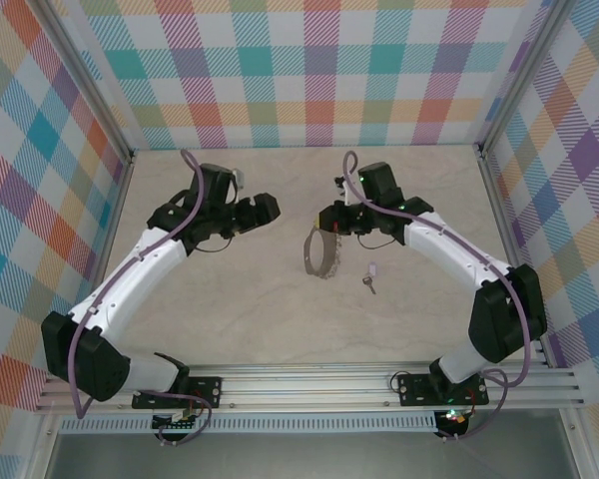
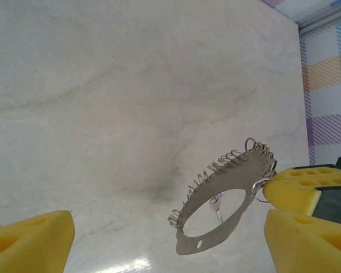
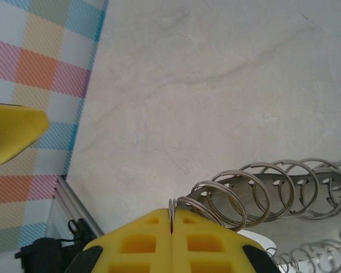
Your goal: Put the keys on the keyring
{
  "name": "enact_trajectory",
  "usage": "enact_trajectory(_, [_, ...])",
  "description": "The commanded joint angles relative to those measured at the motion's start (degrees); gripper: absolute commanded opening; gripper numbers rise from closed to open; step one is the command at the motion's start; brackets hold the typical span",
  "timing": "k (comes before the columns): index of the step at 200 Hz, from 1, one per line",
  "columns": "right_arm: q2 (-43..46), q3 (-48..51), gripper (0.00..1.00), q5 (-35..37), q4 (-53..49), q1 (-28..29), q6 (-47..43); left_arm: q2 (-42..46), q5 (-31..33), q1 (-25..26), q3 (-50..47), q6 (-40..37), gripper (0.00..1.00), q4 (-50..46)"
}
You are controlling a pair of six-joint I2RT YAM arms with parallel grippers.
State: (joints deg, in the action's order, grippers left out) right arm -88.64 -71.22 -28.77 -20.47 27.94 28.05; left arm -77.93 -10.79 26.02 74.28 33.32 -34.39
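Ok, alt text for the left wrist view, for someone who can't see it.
A metal keyring edged with wire rings hangs above a pale marbled table, pinched at one end by the right gripper. The tiny key lies on the table, seen through the loop; the yellow fingers of the left gripper stand wide apart below.

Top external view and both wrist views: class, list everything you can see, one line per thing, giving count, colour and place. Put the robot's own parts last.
keyring: one, silvery-grey band with wire rings, mid-table, pinched by the right jaws
key: one, pale head, dark shaft, on the table just right of the keyring, apart from it
table: one, beige marbled, under everything
walls: three, pastel plaid, behind and at both sides
frame rail: one, silver, near edge
left arm: one, white and black, left side; left jaws open, yellow pads, holding nothing
right arm: one, white and black, right side; right jaws shut on the keyring
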Motion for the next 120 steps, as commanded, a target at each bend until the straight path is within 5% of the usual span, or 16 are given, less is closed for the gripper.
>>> enact_trajectory(1, [2.71,-3.12,0.00,-8.81,1.97,-1.25,-2.47,-1.42,2.82,1.73,4.83,1.84,0.87,0.02])
enact_trajectory(73, [3.54,-8.52,0.00,-16.34,0.43,-2.97,-3.99,-7.30,-5.54,2.03,14.44,-3.57,0.75,2.30])
enact_trajectory(120, [4.84,-14.62,0.00,-18.13,-3.36,-2.98,-7.50,-11.26,-13.79,2.03,22.46,-9.21,0.56,1.08])
